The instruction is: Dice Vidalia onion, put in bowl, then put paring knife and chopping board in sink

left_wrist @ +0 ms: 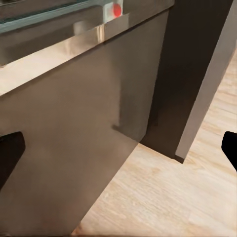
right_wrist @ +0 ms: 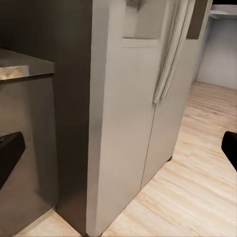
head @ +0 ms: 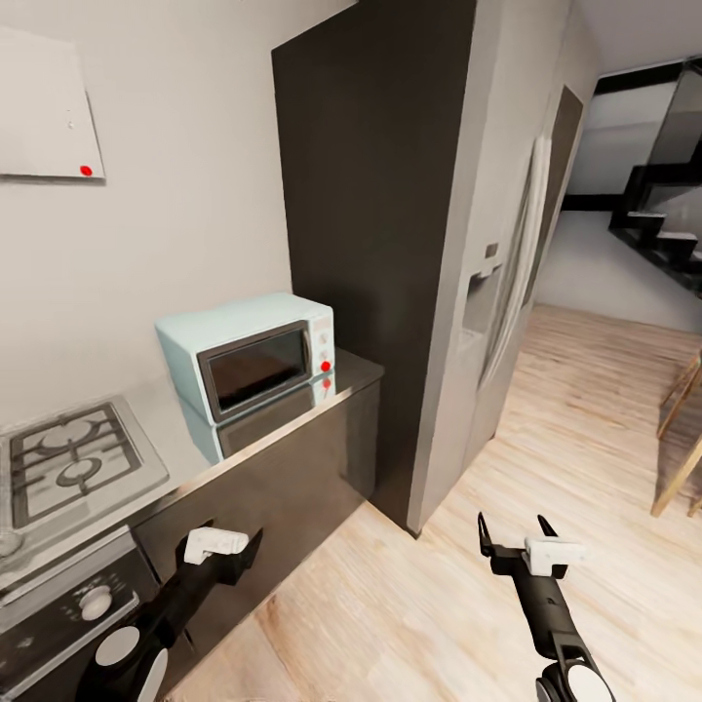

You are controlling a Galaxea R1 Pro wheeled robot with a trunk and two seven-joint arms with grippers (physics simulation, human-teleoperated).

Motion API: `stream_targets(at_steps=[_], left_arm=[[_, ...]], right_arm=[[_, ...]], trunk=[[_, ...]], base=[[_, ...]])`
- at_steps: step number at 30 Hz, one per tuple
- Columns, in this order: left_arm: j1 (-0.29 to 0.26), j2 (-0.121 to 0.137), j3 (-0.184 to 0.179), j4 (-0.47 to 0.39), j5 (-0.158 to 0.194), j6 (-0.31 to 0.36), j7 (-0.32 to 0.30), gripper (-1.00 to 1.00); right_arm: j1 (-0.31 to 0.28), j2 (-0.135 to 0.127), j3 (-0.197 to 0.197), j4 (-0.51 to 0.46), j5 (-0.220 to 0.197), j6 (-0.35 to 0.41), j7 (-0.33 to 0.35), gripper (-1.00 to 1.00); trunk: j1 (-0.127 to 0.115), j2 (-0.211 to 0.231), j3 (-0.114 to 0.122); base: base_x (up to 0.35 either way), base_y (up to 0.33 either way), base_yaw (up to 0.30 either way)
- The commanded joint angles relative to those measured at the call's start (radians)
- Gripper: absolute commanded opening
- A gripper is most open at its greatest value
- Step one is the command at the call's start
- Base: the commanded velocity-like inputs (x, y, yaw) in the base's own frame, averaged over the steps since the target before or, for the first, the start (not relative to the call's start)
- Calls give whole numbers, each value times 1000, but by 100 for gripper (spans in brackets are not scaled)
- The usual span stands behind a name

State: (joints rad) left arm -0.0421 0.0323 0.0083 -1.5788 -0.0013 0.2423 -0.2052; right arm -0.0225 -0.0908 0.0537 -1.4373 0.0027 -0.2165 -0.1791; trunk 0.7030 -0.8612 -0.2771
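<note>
Pale wood floor [head: 409,604] lies under both my arms, nearest to the camera. My left gripper [head: 255,546] hangs low in front of the dark cabinets [head: 283,487], pointing at their front; its jaws look parted, with dark fingertips [left_wrist: 11,153] at either edge of the left wrist view and nothing between them but cabinet face and floor. My right gripper [head: 515,531] is out over bare floor, its two fingers [head: 484,534] spread well apart and holding nothing — the right wrist view looks past them at the fridge.

Next back, at my left, is an oven front with a white knob [head: 95,604], and above it a steel gas hob [head: 68,468] set in the countertop [head: 185,429]. A light blue microwave [head: 255,353] stands on the countertop's far end, with red dots on its control strip.

Beyond that a tall dark panel [head: 370,214] closes off the counter run, and a grey fridge [head: 497,292] with long pale handles stands just beside it. Farthest off — dark stairs [head: 668,214] at the right, and a wooden chair leg [head: 678,458] at the frame edge
</note>
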Motion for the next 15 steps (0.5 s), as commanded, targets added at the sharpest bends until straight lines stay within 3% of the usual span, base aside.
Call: stream_targets(at_steps=[1,15], left_arm=[[-1,0,1,-1,0,6,-5,100],[-2,0,1,-1,0,6,-5,100]], right_arm=[[-1,-1,3,0,0,-2,-8,100],[-1,-1,6,0,0,-3,-10,100]], trunk=[[-4,6,1],[-57,104,36]], base=[[0,0,245],[0,0,248]])
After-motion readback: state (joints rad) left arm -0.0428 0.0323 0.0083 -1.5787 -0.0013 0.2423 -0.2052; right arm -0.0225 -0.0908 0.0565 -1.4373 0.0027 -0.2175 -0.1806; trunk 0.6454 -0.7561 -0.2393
